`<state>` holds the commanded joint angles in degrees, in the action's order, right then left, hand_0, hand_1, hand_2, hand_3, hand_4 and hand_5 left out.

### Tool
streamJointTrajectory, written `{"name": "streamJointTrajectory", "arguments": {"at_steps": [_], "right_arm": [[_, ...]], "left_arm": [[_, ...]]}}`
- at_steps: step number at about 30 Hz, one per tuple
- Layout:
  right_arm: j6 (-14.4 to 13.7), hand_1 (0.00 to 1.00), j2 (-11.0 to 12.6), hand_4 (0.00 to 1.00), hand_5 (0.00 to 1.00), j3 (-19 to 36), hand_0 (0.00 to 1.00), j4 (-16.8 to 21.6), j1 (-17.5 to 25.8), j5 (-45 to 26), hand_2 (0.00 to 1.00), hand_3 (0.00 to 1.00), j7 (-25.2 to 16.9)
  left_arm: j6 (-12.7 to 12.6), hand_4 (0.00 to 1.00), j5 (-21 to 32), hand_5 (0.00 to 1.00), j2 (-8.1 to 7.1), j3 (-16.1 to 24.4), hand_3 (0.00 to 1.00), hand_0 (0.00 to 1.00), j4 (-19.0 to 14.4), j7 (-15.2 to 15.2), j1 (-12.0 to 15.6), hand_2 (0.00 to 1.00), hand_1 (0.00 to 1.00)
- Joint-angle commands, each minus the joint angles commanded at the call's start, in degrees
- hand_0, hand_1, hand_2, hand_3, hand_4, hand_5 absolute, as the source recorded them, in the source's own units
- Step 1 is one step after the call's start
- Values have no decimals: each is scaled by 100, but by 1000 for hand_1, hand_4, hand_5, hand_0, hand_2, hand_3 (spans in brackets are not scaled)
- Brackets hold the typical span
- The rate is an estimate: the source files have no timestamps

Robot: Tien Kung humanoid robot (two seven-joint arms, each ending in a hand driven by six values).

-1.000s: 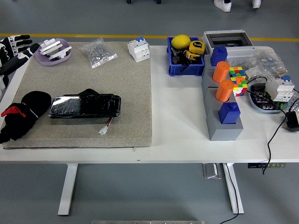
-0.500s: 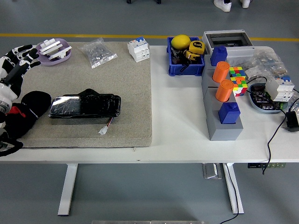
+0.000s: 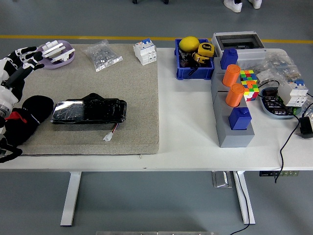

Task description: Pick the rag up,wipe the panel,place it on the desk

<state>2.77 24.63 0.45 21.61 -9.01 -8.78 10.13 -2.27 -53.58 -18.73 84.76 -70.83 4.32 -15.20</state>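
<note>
Left hand (image 3: 20, 61), fingers spreading open & empty, hovering beyond the rag (image 3: 25, 119); rag lying toward robot, left of panel (image 3: 89, 110)

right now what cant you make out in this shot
- Head view: left hand has spread fingers, but its arm is cut off by the left edge.
- Black rag: its left part is hidden behind the robot's arm.
- Blue bin: items under the yellow tape measure are too small to tell.

We see a workshop or lab: a white table (image 3: 186, 147) bearing circuit breakers (image 3: 145, 52), a tape measure (image 3: 205, 50), and a grey floor with yellow line (image 3: 122, 37).
</note>
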Motion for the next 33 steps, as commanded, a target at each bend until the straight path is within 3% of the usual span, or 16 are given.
{"name": "streamJointTrajectory", "arguments": {"at_steps": [13,33], "right_arm": [[-7,690,-75,998,520,18,769,-19,32,48,710,679,27],[-15,691,-121,998,521,-2,770,-47,56,16,711,679,11]], "left_arm": [[34,890,-77,291,-189,-76,601,622,-105,-78,141,632,693],[69,896,-152,299,-277,-116,602,645,-198,-169,177,642,701]]}}
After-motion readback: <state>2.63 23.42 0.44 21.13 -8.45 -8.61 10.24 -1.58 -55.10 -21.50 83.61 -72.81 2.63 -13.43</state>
